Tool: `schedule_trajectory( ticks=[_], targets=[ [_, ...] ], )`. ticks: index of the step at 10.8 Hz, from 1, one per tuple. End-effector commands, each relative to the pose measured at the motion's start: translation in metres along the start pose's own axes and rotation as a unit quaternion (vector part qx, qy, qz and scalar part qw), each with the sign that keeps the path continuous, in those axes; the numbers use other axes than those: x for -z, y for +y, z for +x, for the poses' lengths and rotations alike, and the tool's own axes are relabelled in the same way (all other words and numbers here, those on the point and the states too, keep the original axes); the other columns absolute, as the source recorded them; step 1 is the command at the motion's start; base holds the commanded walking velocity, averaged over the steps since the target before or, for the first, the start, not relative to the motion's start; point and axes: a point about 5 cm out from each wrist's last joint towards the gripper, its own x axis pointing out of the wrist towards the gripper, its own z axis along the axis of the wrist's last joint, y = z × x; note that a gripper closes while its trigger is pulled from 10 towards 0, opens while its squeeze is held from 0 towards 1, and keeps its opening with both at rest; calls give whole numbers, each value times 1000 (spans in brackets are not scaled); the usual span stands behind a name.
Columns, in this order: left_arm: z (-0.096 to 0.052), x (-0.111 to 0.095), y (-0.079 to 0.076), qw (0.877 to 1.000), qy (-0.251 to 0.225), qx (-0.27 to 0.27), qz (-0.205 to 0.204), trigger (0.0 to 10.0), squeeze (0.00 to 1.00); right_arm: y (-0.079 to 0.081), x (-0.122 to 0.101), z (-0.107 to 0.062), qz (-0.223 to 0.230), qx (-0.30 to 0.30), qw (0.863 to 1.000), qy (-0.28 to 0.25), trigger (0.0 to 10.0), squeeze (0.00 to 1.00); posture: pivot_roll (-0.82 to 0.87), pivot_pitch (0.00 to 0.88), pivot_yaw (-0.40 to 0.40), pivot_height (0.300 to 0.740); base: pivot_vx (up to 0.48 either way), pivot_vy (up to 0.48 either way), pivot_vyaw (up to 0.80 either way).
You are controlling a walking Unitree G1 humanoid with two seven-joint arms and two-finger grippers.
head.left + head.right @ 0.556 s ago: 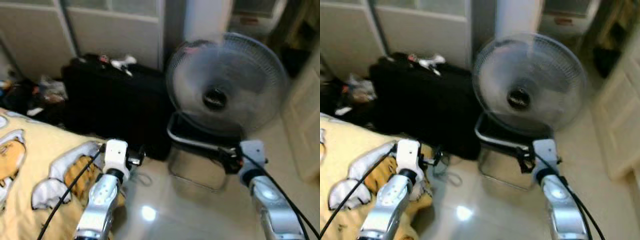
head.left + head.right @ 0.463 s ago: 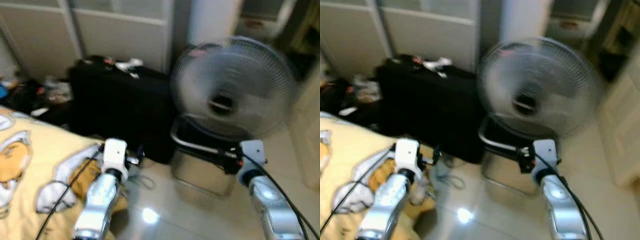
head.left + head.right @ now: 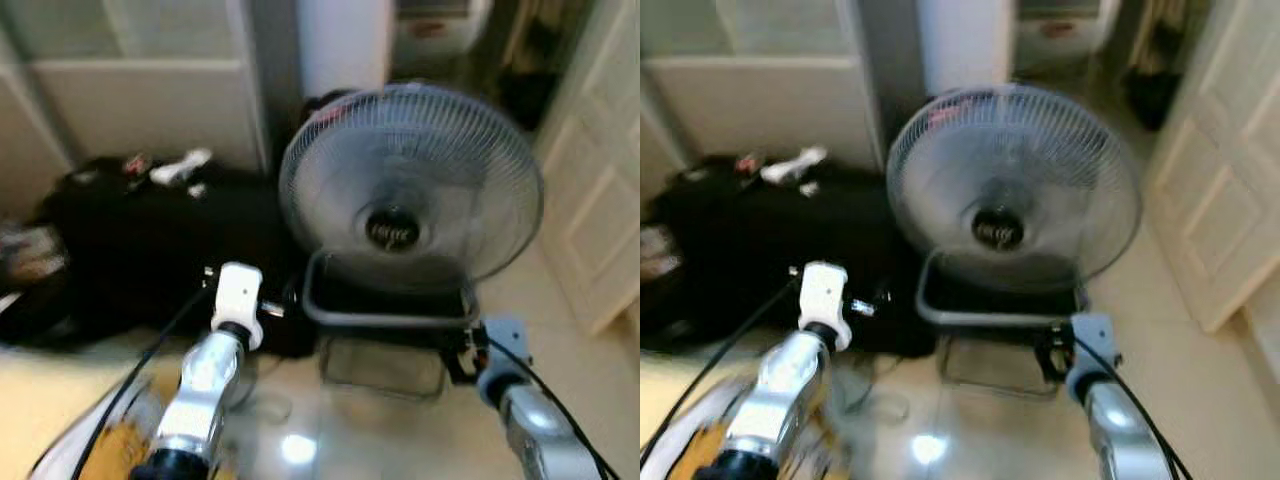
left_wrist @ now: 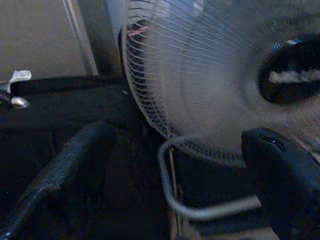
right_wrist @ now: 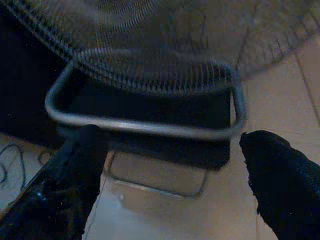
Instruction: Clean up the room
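Head views soft, motion-blurred throughout, worst near the arms. Even indoor light; bright glare spot on the glossy floor (image 3: 297,447). Black suitcase (image 3: 130,240) crushed to near-featureless dark. Wrist views dim and grainy, fan (image 4: 210,75) grille smeared, fingertips (image 5: 280,180) defocused.

Head stereo pair looking down at the fan (image 3: 410,185), both wrist views close on it

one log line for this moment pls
scene: fan over black chair, black suitcase beside | left gripper: open, near fan | right gripper: open, facing chair frame | holding: nothing
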Motion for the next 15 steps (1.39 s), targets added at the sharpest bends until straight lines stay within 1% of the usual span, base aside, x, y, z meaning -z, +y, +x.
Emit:
schedule_trajectory(
  ticks=[1, 2, 3, 4, 5, 6, 7, 8, 9, 10, 11, 12, 13, 14, 15],
  targets=[
    [-5, 8, 11, 1000, 16, -17, 3, 10000, 788, 11, -5, 4, 1, -24, 1000, -10, 10000, 0, -161, 0, 48, 740, 442, 0, 0],
    [-11, 14, 14, 999, 24, -26, -2, 10000, 788, 16, 1, 3, 1, -32, 999, 1, 10000, 0, -132, 0, 22, 740, 442, 0, 0],
    [-15, 18, 15, 999, 30, -31, -4, 10000, 788, 21, 7, 5, 19, -44, 999, 15, 10000, 0, -119, 0, 8, 740, 442, 0, -475],
    [-20, 23, 15, 999, 40, -31, -5, 10000, 784, 25, 13, 5, 22, -58, 997, 35, 10000, 0, -98, 0, -11, 740, 442, 0, -788],
    [-36, 44, 17, 996, 92, -15, 11, 10000, 773, 36, 30, 4, 31, -93, 992, 84, 10000, 0, -78, 0, -23, 740, 0, 0, 0],
    [-45, 58, 19, 992, 123, -9, 23, 10000, 780, 42, 39, 2, 39, -109, 987, 112, 10000, 0, -73, 0, -21, 740, 0, 0, 0],
    [-55, 73, 25, 986, 166, -11, 32, 10000, 780, 47, 46, 0, 53, -122, 982, 131, 10000, 0, -66, 0, -18, 740, 0, 0, 0],
    [-61, 83, 28, 979, 198, -14, 37, 10000, 780, 46, 49, 1, 56, -119, 982, 136, 10000, 0, -57, 0, -13, 740, 0, 0, 0],
    [-66, 95, 32, 972, 231, -27, 13, 10000, 780, 43, 57, 7, 53, -108, 981, 150, 10000, 0, -47, 0, -6, 740, 0, 0, 0],
    [-65, 103, 32, 968, 248, -30, -2, 10000, 780, 40, 64, 11, 49, -92, 980, 167, 10000, 0, -39, 0, -9, 740, 0, 0, 0],
    [-63, 114, 31, 961, 276, -28, 0, 10000, 784, 34, 72, 15, 59, -62, 979, 186, 10000, 0, -31, 0, -6, 740, 0, 0, 0],
    [-67, 134, 32, 940, 340, -41, -13, 10000, 788, 31, 91, 16, 74, -33, 966, 244, 10000, 0, -25, 0, -6, 740, 0, 0, 0],
    [-73, 142, 32, 929, 367, -44, -19, 10000, 788, 32, 100, 14, 72, -23, 961, 267, 10000, 0, -23, 0, -3, 740, 0, 0, 0],
    [-92, 160, 22, 905, 426, -4, 4, 10000, 788, 31, 121, 3, 53, -9, 947, 317, 10000, 0, -21, 0, -4, 740, 0, 0, 0],
    [-101, 168, 16, 896, 444, 17, 13, 10000, 788, 31, 129, -3, 36, -5, 942, 335, 10000, 0, -16, 0, -6, 740, 0, 0, 0]
  ],
)
